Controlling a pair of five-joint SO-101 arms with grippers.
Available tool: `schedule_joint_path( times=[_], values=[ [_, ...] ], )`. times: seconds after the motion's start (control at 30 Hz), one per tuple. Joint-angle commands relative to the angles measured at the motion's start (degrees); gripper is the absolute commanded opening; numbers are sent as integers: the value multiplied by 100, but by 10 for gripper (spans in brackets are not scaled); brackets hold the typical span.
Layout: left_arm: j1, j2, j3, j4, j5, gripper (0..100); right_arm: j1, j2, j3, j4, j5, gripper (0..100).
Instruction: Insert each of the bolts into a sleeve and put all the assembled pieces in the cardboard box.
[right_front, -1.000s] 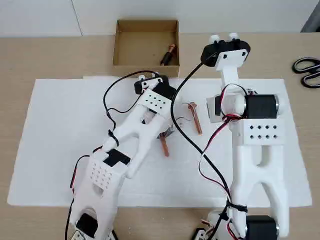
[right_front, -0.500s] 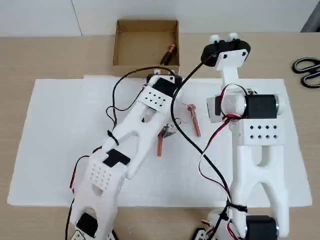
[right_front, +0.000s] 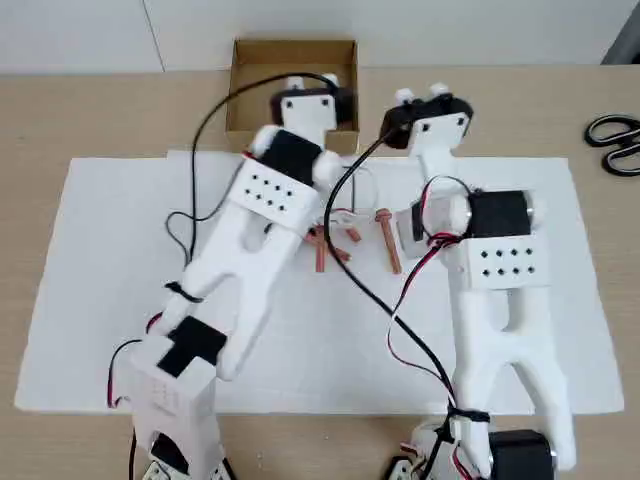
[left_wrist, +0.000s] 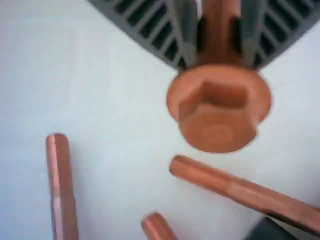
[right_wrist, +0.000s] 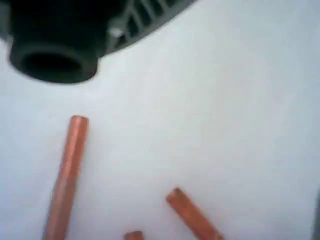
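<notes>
Pale wooden table (right_front: 60, 110), spread with a white sheet (right_front: 120, 260). Copper bolt (left_wrist: 218, 107) clamped by its shank between the grey ribbed fingers (left_wrist: 150, 30) of the left gripper (left_wrist: 218, 30), with the hexagonal head out past the fingertips and pointing toward the sheet. Just beside that gripper, flat on the sheet, a copper rod (right_front: 320, 250) jutting from under the left arm. Next to it, toward the right arm, two shorter copper pieces (right_front: 350, 233). Farther the same way, between the two grippers and nearer the right one, a loose bolt (right_front: 388, 240), head pointing away from the arm bases.

Black sleeve (right_wrist: 52, 55), hollow end showing, close against the grey ribbed body of the right gripper (right_wrist: 135, 20) and above the sheet. Grip of that gripper not to be told, whether apart or closed on the sleeve.

Cardboard box (right_front: 240, 95) beyond the left gripper toward the table's far edge, with the left arm's wrist across its near wall. Scissors (right_front: 615, 140) well apart from the right gripper, on bare table off the sheet.
</notes>
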Motion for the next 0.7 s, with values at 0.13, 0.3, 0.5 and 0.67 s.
schedule_joint_path(
  times=[0.13, 0.3, 0.5, 0.67],
  values=[
    [-475, -782, -286, -132, -53, 6, -207, -2484, 1618, -1244, -352, 4],
    [-440, -905, -286, -132, -53, 6, -514, -4558, 3859, -2624, -220, 3],
    [-457, -905, -286, -141, -44, 6, -505, -5859, 6127, -4215, 44, 3],
    [-431, -914, -259, -440, -44, 6, -523, -6756, 7349, -5226, -695, 3]
  ],
)
